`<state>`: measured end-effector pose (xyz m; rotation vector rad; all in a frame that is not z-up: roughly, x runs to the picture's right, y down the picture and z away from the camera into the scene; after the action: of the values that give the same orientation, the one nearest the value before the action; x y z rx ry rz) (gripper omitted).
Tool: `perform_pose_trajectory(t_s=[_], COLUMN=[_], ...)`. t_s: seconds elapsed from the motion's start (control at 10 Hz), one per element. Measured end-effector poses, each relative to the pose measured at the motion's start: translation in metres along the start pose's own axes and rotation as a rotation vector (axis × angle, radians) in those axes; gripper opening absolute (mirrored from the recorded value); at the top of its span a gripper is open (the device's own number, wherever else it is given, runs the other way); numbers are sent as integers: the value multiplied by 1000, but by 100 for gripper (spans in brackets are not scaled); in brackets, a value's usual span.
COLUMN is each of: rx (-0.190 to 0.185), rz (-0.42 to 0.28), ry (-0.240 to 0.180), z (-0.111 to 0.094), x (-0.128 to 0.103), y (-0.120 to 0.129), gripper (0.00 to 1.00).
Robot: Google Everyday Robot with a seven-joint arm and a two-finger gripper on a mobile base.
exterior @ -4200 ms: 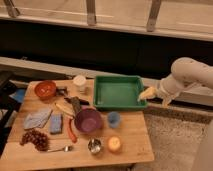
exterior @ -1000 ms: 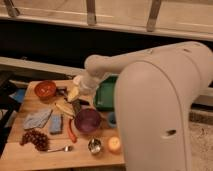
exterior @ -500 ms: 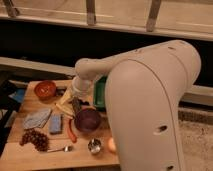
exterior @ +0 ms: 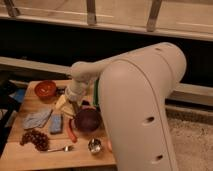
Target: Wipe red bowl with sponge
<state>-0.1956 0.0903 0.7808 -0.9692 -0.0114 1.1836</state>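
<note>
**Nothing wiped yet, sponge not yet picked up**

My arm (exterior: pixel 137 100) is filling the near right of the view and hiding that side of the desk (exterior: pixel 45 159). Along the near edge, a spoon (exterior: pixel 60 148), a metal cup (exterior: pixel 94 145) and grapes (exterior: pixel 34 138) are lying.

Just behind them the sponge (exterior: pixel 56 123) is lying flat and untouched, between a grey cloth (exterior: pixel 36 119) and a red pepper (exterior: pixel 71 131). The purple bowl (exterior: pixel 87 120) is sitting to the right of the pepper.

My tool (exterior: pixel 68 107) is hanging just above and behind the sponge, standing wide and holding nothing.

I am judging the task as barely begun: the grasp, the carry and the wiping are all waiting.

The red bowl (exterior: pixel 45 88) is sitting at the far left of the desk, apart from the sponge.

The cloth and pepper are crowding the sponge's sides, and the purple bowl is sitting close by my tool, so I am expecting a tight descent.
</note>
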Motion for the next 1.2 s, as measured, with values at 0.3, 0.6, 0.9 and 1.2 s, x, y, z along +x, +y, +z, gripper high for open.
perform_pose_trajectory(t_s=[0.3,0.6,0.9,1.2], rx=[-84,-137,-186,-190], rz=[0,-3,-7,-18], ry=[36,39,43,71], z=[33,50,70,88], x=[8,8,5,9], y=[15,33,49,60], gripper=[76,76,76,76])
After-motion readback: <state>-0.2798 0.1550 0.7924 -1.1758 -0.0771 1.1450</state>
